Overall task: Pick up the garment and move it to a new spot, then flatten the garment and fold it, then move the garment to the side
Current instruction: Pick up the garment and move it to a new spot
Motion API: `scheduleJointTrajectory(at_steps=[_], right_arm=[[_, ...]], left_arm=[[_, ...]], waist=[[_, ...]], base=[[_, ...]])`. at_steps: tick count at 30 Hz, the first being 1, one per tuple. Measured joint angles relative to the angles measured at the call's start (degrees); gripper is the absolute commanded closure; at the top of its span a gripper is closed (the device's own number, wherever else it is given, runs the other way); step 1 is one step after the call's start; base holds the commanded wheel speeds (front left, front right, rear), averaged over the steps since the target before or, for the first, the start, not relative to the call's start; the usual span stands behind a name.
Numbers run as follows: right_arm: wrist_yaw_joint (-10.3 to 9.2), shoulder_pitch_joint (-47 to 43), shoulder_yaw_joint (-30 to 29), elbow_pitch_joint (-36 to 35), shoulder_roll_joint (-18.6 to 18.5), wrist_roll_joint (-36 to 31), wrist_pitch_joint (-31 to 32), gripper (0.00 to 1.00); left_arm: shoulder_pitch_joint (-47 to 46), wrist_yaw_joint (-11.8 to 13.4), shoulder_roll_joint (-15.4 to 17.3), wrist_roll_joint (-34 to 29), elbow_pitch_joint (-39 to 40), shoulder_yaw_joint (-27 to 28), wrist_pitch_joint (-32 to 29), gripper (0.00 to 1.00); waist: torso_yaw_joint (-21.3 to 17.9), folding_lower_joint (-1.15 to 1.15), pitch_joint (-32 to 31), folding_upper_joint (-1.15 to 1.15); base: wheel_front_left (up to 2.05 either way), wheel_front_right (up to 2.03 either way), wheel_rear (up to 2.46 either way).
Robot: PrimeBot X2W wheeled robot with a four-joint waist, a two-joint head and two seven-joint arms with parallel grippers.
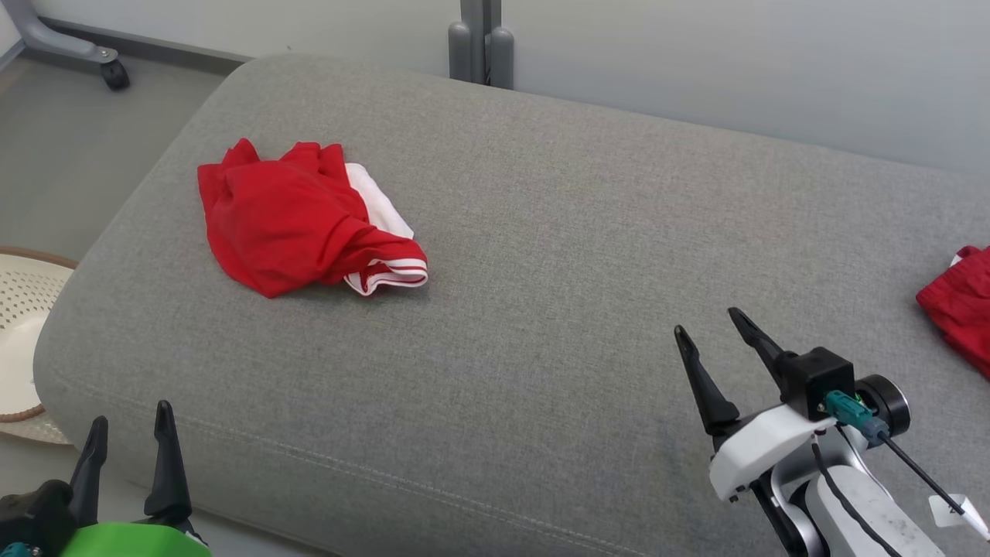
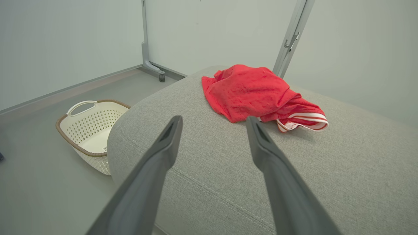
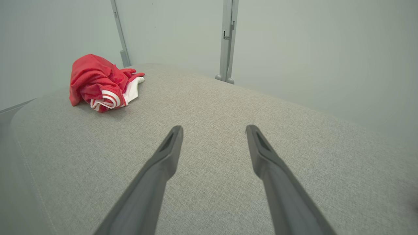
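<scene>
The left gripper (image 1: pixel 130 415) is at the near left corner of the grey cushion (image 1: pixel 557 255), its two dark fingers spread wide with nothing between them. The right gripper (image 1: pixel 708 322) is over the near right part of the cushion, its jaws also wide and empty. The garment (image 1: pixel 286 224), red with white striped trim, lies crumpled on the far left part of the cushion, well apart from both grippers. A second red cloth (image 1: pixel 959 302) lies at the right edge of the cushion. A white basket (image 1: pixel 19 333) stands on the floor beside its left end.
</scene>
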State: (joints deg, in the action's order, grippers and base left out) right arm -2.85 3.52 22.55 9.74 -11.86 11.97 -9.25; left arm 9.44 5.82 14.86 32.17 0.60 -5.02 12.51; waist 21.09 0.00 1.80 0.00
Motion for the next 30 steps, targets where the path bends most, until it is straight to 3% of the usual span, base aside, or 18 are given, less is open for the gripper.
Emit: scheduleJointTrajectory(at_steps=[8,15,20,30], right_arm=[[0.33,2.9,0.2,-2.4,-1.0,-1.6,1.7,0.00],[0.33,5.3,0.0,-5.1,-2.8,-2.5,3.6,0.00],[0.32,6.4,-1.1,-6.7,-4.4,-3.0,4.7,0.00],[0.33,7.2,-1.9,-8.1,-6.4,-3.5,6.0,0.00]], left_arm=[[-4.6,-0.4,-0.7,3.5,0.2,0.7,-1.1,0.00],[-14.3,-0.7,-1.2,8.9,-1.4,2.7,-6.7,0.00],[-22.9,-0.3,-0.2,11.2,-5.9,4.0,-13.0,0.00],[-36.3,0.9,-4.7,20.4,-20.0,6.7,-22.7,0.00]], waist=[[-0.9,0.00,3.0,0.00],[-2.4,0.00,7.0,0.00],[-3.7,0.00,10.1,0.00],[-6.8,0.00,14.9,0.00]], base=[[0.00,0.00,0.00],[0.00,0.00,0.00],[0.00,0.00,0.00],[0.00,0.00,0.00]])
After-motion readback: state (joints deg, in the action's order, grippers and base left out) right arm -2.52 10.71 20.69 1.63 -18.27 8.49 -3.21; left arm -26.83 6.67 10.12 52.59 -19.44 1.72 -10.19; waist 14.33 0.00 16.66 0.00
